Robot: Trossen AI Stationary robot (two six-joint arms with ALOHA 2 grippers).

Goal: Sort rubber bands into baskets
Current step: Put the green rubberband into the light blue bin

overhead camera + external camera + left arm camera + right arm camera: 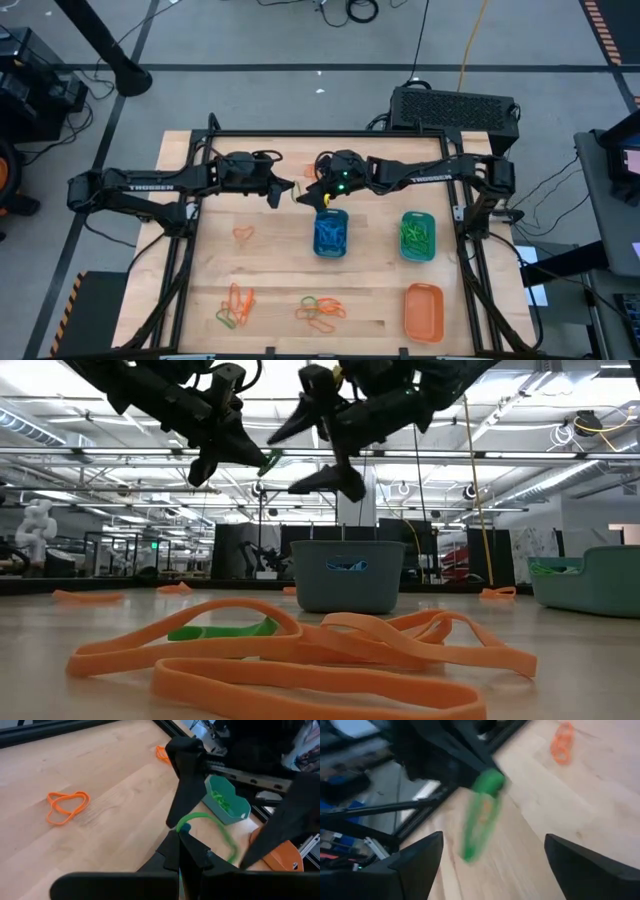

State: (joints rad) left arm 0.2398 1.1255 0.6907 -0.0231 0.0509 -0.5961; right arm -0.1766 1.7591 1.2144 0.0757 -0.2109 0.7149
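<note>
even, bright overhead light; ceiling strip lamps (560, 478) glare in the low view. a thin green rubber band (481, 815) smears with motion blur in the right wrist view.

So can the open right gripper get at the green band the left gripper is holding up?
Probably yes: the right gripper stands open facing the green band pinched in the left gripper, with nothing between them.

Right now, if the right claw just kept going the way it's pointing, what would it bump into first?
Probably the green band hanging from the shut left gripper. The open right gripper faces it directly, with the left gripper just behind; depth is hard to judge.
</note>
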